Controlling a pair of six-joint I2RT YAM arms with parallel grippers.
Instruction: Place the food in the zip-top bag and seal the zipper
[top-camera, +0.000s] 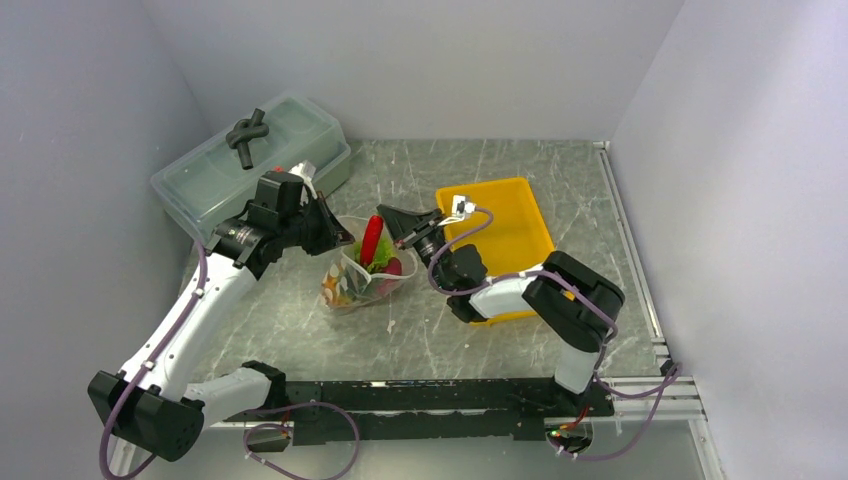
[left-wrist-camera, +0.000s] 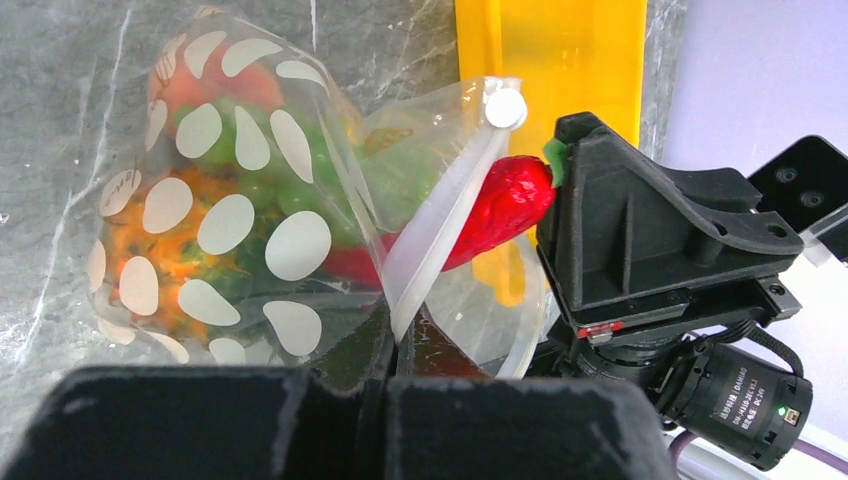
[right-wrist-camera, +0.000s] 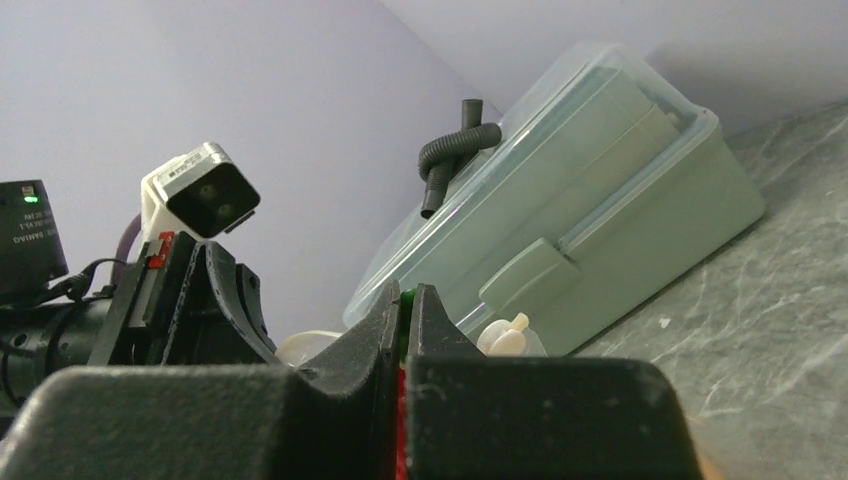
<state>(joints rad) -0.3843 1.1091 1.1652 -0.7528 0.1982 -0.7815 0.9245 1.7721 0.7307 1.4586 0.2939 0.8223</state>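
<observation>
Grey stone-look table (top-camera: 300, 330) under everything. At far left, a large pale box (top-camera: 215, 175) with its lid on, and a bent black hose (top-camera: 247, 130) lying on that lid. At right, a yellow tray (top-camera: 510, 215), partly covered by the right arm.

Between box and tray, near the middle of the table, the clear dotted bag (left-wrist-camera: 230, 220). Mouth gaping at its far end, body bulging with toy food: an orange piece (left-wrist-camera: 150, 265), green grapes (left-wrist-camera: 290, 180), and more red and orange shapes blurred behind the plastic.

Left claw (left-wrist-camera: 385, 375), reaching in from the left: pinched fully closed on the rim of the bag's mouth.

Right claw (right-wrist-camera: 405, 320), reaching in from the tray side: clamped tight on the green stem of the red chili (left-wrist-camera: 500, 205). Pointed end of the chili inside the bag's mouth, stem end outside it, leaning across the whitish zipper (left-wrist-camera: 440, 220).

Zipper not sealed, its 2 strips well apart. At 1 end of the strip, a small white slider (left-wrist-camera: 505, 108), just beside the chili's stem.
</observation>
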